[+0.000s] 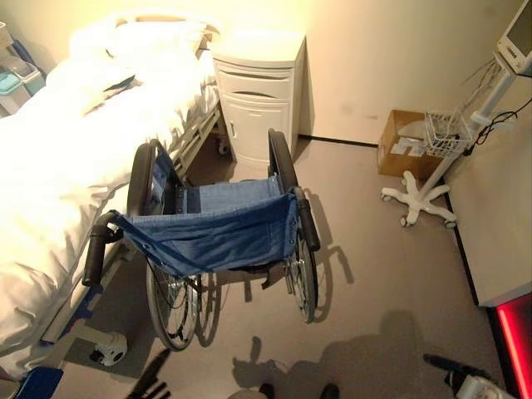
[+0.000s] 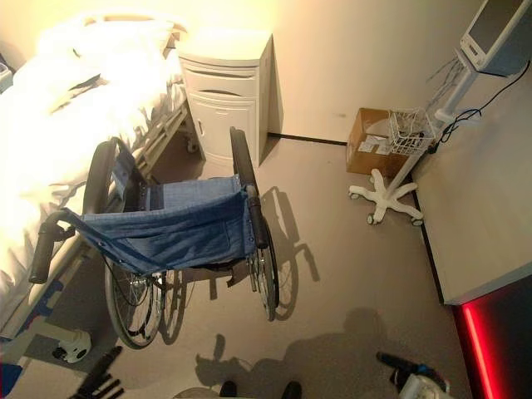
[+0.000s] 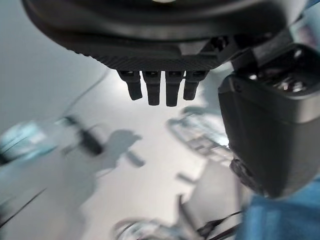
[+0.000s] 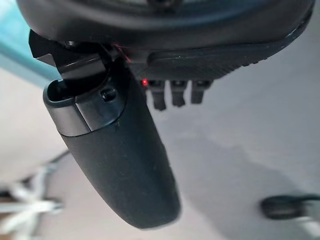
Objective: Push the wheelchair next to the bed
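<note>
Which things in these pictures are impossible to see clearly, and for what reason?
- Wheelchair seat: hidden behind its blue backrest, both eye views.
- Bed foot end: cut off by the edge, left eye view.
- Left hand: surroundings blurred, left wrist view.
- Right hand: one finger mostly hidden behind the thumb, right wrist view.

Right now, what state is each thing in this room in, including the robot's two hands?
Wheelchair: unfolded, empty, beside the bed, no hand on it.
Bed: covered in white bedding, nobody in it.
Cabinet: door and drawer shut.
Left hand: open, holding nothing.
Right hand: open, holding nothing.
Cardboard box: open on the floor.
</note>
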`<state>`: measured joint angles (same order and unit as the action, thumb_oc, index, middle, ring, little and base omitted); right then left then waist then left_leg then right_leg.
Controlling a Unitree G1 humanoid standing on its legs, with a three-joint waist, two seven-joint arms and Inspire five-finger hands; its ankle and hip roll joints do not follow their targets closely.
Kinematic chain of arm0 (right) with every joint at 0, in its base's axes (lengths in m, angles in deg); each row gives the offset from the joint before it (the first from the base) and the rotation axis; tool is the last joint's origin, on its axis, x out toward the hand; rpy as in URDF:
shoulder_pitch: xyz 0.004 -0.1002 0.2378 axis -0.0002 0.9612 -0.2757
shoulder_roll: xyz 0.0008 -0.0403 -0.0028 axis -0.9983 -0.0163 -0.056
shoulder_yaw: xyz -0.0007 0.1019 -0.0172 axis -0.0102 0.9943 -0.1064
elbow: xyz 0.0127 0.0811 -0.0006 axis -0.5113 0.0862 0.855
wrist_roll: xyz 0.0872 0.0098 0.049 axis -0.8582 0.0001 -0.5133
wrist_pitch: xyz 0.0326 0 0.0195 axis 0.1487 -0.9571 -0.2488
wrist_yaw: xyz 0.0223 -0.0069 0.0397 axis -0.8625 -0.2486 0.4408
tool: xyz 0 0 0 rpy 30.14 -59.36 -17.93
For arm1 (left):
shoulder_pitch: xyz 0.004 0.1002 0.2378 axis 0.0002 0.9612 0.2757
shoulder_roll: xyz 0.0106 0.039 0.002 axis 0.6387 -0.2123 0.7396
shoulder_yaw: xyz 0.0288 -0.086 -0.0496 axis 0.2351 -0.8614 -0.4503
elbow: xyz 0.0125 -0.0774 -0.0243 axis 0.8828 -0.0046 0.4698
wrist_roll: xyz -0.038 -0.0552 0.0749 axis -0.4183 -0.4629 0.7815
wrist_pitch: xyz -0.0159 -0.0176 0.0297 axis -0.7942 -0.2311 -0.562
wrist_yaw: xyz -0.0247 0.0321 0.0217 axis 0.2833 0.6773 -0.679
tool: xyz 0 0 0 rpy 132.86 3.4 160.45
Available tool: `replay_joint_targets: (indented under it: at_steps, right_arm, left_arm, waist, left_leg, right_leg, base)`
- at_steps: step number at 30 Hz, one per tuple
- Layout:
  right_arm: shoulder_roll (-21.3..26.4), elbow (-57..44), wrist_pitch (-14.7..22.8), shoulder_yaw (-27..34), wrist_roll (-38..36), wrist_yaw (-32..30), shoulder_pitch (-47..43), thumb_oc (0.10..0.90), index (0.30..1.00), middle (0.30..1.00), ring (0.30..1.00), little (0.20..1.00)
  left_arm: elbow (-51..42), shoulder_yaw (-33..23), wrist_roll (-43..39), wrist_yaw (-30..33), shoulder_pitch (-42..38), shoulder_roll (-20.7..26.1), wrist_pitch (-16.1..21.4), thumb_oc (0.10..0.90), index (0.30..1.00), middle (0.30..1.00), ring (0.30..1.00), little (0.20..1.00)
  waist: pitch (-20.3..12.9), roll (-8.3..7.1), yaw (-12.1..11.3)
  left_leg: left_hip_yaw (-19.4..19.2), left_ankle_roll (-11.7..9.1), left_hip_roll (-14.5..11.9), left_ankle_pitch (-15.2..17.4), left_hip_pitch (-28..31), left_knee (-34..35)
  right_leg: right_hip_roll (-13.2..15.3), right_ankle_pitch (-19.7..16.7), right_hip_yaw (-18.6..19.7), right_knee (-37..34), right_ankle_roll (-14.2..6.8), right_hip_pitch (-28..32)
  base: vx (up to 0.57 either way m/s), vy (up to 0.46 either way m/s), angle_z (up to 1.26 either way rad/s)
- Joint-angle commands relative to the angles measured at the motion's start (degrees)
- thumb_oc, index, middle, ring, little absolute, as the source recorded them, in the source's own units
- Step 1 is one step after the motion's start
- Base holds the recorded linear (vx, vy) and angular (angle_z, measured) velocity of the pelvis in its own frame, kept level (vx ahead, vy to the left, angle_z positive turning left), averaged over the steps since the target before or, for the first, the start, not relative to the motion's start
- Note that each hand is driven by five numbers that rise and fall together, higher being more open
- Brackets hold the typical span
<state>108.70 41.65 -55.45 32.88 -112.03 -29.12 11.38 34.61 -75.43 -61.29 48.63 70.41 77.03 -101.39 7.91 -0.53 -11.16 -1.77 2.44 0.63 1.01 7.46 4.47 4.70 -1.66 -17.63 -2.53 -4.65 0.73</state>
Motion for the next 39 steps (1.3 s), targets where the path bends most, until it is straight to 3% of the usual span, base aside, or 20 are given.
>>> replay_joint_targets:
  at_steps: [1, 5, 6, 7, 8, 10, 15, 17, 21, 24, 27, 39]
  right_arm:
    - [2.0, 3.2, 3.2, -3.2, -0.5, 3.5, -5.5, 0.800, 0.900, 0.900, 0.900, 0.900]
    - [-1.9, 8.8, 2.0, -8.1, 2.8, 6.8, -7.4, 0.800, 0.900, 0.900, 0.900, 0.900]
    - [-3.9, 11.5, 3.2, -10.5, 7.2, 9.6, -7.8, 0.800, 0.900, 0.900, 0.900, 0.900]
    - [-4.1, 11.8, 3.5, -10.8, 7.4, 9.7, -7.9, 0.800, 0.900, 0.900, 0.900, 0.900]
    - [-5.4, 14.2, 5.2, -12.8, 13.3, 14.0, -8.0, 0.800, 0.900, 0.900, 0.900, 0.900]
    - [-6.7, 15.2, 7.6, -16.1, 19.5, 16.4, -7.8, 0.800, 0.900, 0.900, 0.900, 0.900]
    - [-8.3, 16.4, 11.4, -17.9, 21.2, 21.1, -6.2, 0.800, 0.900, 0.900, 0.900, 0.900]
    - [-9.0, 18.4, 10.3, -18.3, 20.6, 25.0, -5.4, 0.800, 0.900, 0.900, 0.900, 0.900]
    - [-10.0, 22.9, 8.6, -18.1, 17.9, 31.8, -5.2, 0.800, 0.900, 0.900, 0.900, 0.900]
    - [-11.1, 26.2, 6.0, -17.5, 13.6, 38.4, -5.4, 0.800, 0.900, 0.900, 0.900, 0.900]
    - [-12.1, 28.0, 5.4, -16.6, 10.8, 39.7, -5.5, 0.800, 0.900, 0.900, 0.900, 0.900]
    - [-12.4, 30.1, 5.9, -15.8, 12.4, 41.8, -5.5, 0.800, 0.900, 0.900, 0.900, 0.900]
  left_arm:
    - [3.4, 1.8, 2.4, -6.0, -2.5, 1.6, 3.2, 0.800, 0.900, 0.900, 0.900, 0.900]
    - [11.2, 6.1, 0.9, -6.6, -5.1, -1.8, 6.9, 0.800, 0.900, 0.900, 0.900, 0.900]
    - [13.9, 6.9, 0.1, -6.7, -6.4, -3.4, 11.3, 0.800, 0.900, 0.900, 0.900, 0.900]
    - [14.2, 7.0, 0.2, -6.8, -6.5, -3.5, 11.8, 0.800, 0.900, 0.900, 0.900, 0.900]
    - [15.5, 7.8, 2.6, -6.0, -7.5, -4.5, 14.1, 0.800, 0.900, 0.900, 0.900, 0.900]
    - [18.7, 9.8, 6.1, -5.2, -8.8, -5.9, 18.0, 0.800, 0.900, 0.900, 0.900, 0.900]
    - [21.7, 11.7, 7.7, -4.2, -10.1, -7.6, 22.7, 0.800, 0.900, 0.900, 0.900, 0.900]
    - [22.8, 12.7, 9.8, -2.0, -10.6, -7.9, 23.9, 0.800, 0.900, 0.900, 0.900, 0.900]
    - [24.9, 13.7, 11.1, -0.5, -12.1, -7.9, 23.2, 0.800, 0.900, 0.900, 0.900, 0.900]
    - [27.5, 14.1, 8.6, 0.1, -13.2, -8.4, 20.5, 0.800, 0.900, 0.900, 0.900, 0.900]
    - [28.8, 13.7, 8.4, -0.1, -13.7, -9.0, 18.3, 0.800, 0.900, 0.900, 0.900, 0.900]
    - [32.7, 13.9, 5.8, 0.9, -14.1, -9.9, 18.5, 0.800, 0.900, 0.900, 0.900, 0.900]
  waist:
    - [0.1, -0.87, -0.6]
    - [-0.5, -0.82, -0.4]
    - [-0.8, -0.84, -0.2]
    - [-0.8, -0.84, -0.2]
    - [-1.1, -0.89, -0.1]
    - [-1.4, -1.03, 0.2]
    - [-1.8, -1.36, 1.1]
    - [-2.1, -1.34, 1.6]
    - [-2.4, -1.25, 2.2]
    - [-3.0, -0.87, 2.7]
    - [-3.4, -0.44, 3.2]
    - [-4.0, -0.16, 4.1]
  left_leg:
    - [2.1, -4.3, 0.9, -2.4, -3.8, 0.0]
    - [2.2, -4.0, 1.0, -2.1, -3.6, 0.3]
    - [2.1, -3.9, 1.0, -2.0, -3.5, 0.5]
    - [2.1, -3.9, 1.0, -2.0, -3.5, 0.5]
    - [2.1, -3.9, 1.0, -1.8, -3.5, 0.5]
    - [2.1, -3.8, 1.1, -1.8, -3.9, 0.5]
    - [1.9, -3.6, 1.2, -1.4, -4.1, 0.5]
    - [1.5, -3.5, 1.3, -1.3, -4.3, 0.5]
    - [1.2, -3.4, 1.3, -1.0, -4.1, 0.5]
    - [1.0, -3.5, 1.4, -0.9, -4.0, 0.5]
    - [0.5, -3.5, 1.4, -0.6, -3.9, 0.5]
    - [-0.1, -3.3, 1.4, -0.3, -3.7, 0.5]
  right_leg:
    - [-0.4, 1.8, -3.8, -0.2, -2.7, 6.9]
    - [-0.4, 1.9, -3.6, 0.0, -2.6, 6.7]
    - [-0.3, 2.1, -3.6, 0.1, -2.6, 6.6]
    - [-0.3, 2.1, -3.6, 0.1, -2.6, 6.6]
    - [-0.3, 2.2, -3.5, 0.2, -2.5, 6.6]
    - [-0.2, 1.9, -3.4, 0.3, -2.6, 6.2]
    - [0.0, 1.5, -3.0, 0.1, -2.8, 5.7]
    - [0.0, 1.3, -2.7, 0.0, -2.9, 5.3]
    - [0.0, 1.0, -2.4, -0.4, -2.9, 5.3]
    - [0.0, 0.8, -2.2, -0.9, -2.9, 5.4]
    - [-0.1, 0.9, -2.0, -0.8, -2.8, 5.4]
    - [-0.2, 1.1, -1.5, -0.8, -2.5, 5.3]
  base:
    - [0.01, 0.004, 0.11]
    - [0.02, 0.009, 0.05]
    - [0.00, 0.000, 0.00]
    - [0.00, 0.000, 0.00]
    - [0.00, 0.000, 0.00]
    - [0.00, 0.001, 0.02]
    - [0.00, -0.002, 0.01]
    - [-0.02, -0.007, 0.00]
    - [0.00, 0.000, 0.00]
    - [0.01, 0.001, -0.05]
    - [0.00, 0.000, 0.00]
    - [0.00, 0.000, 0.00]
